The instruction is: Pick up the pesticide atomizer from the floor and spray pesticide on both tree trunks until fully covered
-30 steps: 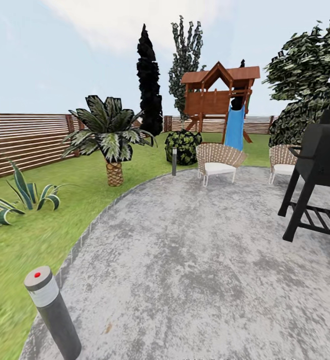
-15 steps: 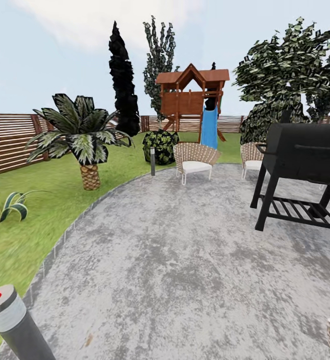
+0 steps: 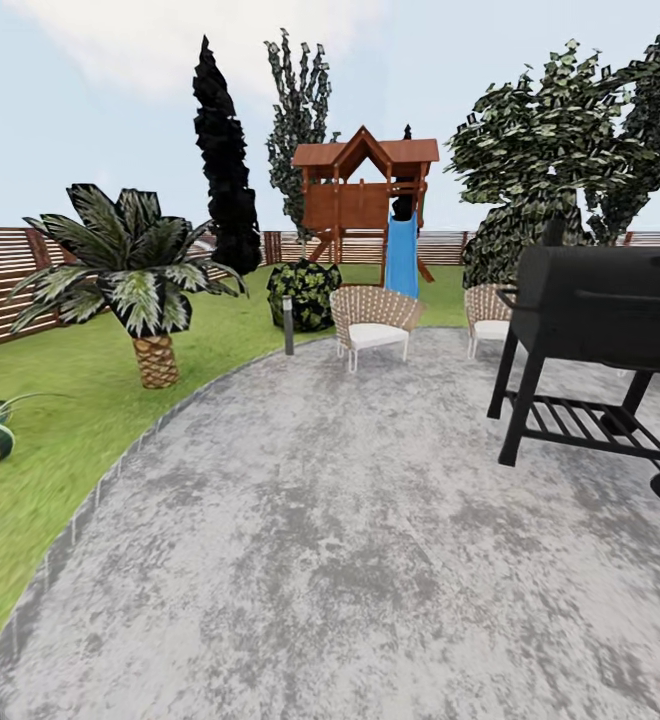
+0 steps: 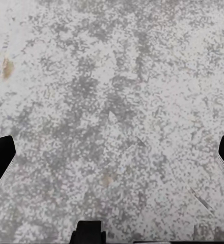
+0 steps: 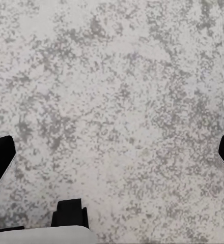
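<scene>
The pesticide atomizer is out of view. I am on a grey paved patio [image 3: 320, 540] in the garden, with lawn [image 3: 60, 400] to the left. A broad leafy canopy [image 3: 540, 160] rises behind the grill; no tree trunk shows beneath it, so I cannot tell whether it is one of the trees. My left gripper [image 4: 112, 157] hangs open over bare paving, its black fingers [image 4: 0, 157] far apart. The right gripper [image 5: 112, 157] is also open above the paving, with nothing between its fingers [image 5: 0, 157].
A black grill [image 3: 600, 310] stands close at the right. Two wicker chairs [image 3: 372, 320] [image 3: 488, 315] sit at the patio's far edge beside a bollard light [image 3: 288, 325]. A short palm [image 3: 140, 280], a dark cypress [image 3: 225, 160], a play tower [image 3: 365, 200] and a slatted fence [image 3: 0, 290] lie beyond.
The camera has turned right, so the whole scene slid left. The near bollard light left the frame and the grill came further into view.
</scene>
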